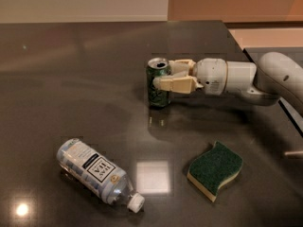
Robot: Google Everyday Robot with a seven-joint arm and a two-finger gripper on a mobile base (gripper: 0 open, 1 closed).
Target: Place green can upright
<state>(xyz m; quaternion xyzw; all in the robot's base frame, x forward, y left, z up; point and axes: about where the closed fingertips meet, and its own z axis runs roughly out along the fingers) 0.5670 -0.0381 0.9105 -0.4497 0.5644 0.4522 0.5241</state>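
The green can stands upright on the dark table, right of the middle. It is dark green with pale patches and a silver top with an opening. My gripper reaches in from the right on a white arm. Its cream fingers sit on either side of the can's upper half, the near one across the can's front and the far one behind its rim. The gripper is opening around the can.
A clear plastic water bottle with a white cap lies on its side at the front left. A green wavy sponge lies at the front right. The table's right edge runs close under the arm.
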